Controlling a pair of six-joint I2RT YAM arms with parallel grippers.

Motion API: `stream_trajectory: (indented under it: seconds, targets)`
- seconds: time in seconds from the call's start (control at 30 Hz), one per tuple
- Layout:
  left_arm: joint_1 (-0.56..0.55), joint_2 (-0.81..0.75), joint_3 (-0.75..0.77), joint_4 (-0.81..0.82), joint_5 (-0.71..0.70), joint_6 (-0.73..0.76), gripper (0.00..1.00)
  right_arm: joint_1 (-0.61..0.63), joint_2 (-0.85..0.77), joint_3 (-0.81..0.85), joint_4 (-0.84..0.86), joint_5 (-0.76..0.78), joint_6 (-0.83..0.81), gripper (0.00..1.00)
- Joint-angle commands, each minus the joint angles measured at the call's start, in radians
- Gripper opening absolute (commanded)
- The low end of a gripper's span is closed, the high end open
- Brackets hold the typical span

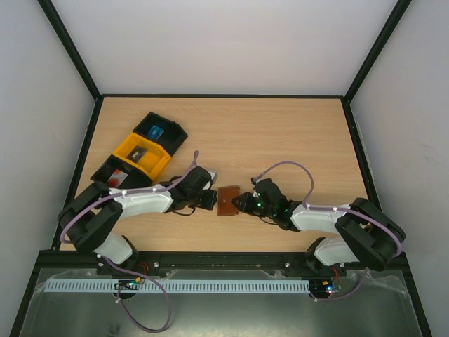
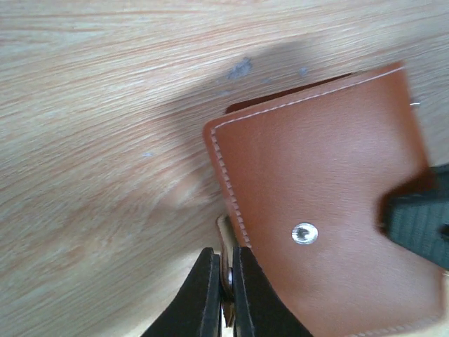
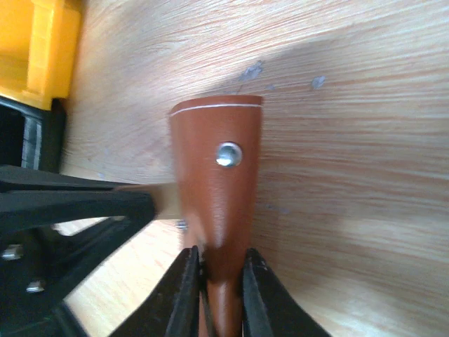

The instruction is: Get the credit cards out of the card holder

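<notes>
**Left jaws clamped on the closed card holder**

My left gripper [image 2: 224, 258] is clenched on the small tan side tab [image 2: 226, 239] of the brown leather book-like card holder [image 2: 316, 196]. The tab sits pinched between my two black fingers, and the holder's stitched cover spreads out just past their tips. A round metal snap stud [image 2: 304, 233] shows on that cover, a little beyond the jaws and off to one side.

My right gripper [image 3: 221, 256] is opening to release the opposite edge of the card holder, with the leather still between both fingers. The holder therefore lies between my two sets of jaws, which point at each other across it. It is low over the light wooden table [image 2: 91, 140]; I cannot tell whether it touches the wood. The holder is closed, so its inside is hidden.

Well apart from both jaws, out past my left arm, stand a yellow plastic bin [image 1: 144, 154] and black plastic bins [image 1: 165, 130].
</notes>
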Motion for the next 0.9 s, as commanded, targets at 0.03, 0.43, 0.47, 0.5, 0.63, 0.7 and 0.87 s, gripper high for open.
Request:
stream_trajectory:
  seconds: [0.03, 0.43, 0.47, 0.5, 0.63, 0.7, 0.87]
  targets:
    - [0.005, -0.097, -0.021, 0.016, 0.001, -0.001, 0.03, 0.003, 0.005, 0.000, -0.056, 0.057, -0.029, 0.22]
    - [0.008, -0.284, -0.078, 0.092, 0.108, -0.092, 0.03, 0.005, -0.144, 0.055, -0.287, 0.134, -0.064, 0.59]
    - [0.008, -0.295, -0.084, 0.106, 0.119, -0.105, 0.03, 0.005, -0.156, 0.053, -0.282, 0.128, -0.061, 0.60]
    - [0.007, -0.305, -0.093, 0.123, 0.128, -0.114, 0.03, 0.006, -0.163, 0.051, -0.279, 0.122, -0.057, 0.60]
    - [0.007, -0.312, -0.108, 0.152, 0.135, -0.133, 0.03, 0.026, -0.163, 0.055, -0.257, 0.096, -0.048, 0.63]
    - [0.007, -0.302, -0.107, 0.153, 0.135, -0.129, 0.03, 0.039, -0.155, 0.060, -0.247, 0.094, -0.047, 0.63]
    - [0.008, -0.284, -0.103, 0.131, 0.119, -0.116, 0.03, 0.049, -0.127, 0.075, -0.264, 0.119, -0.054, 0.64]
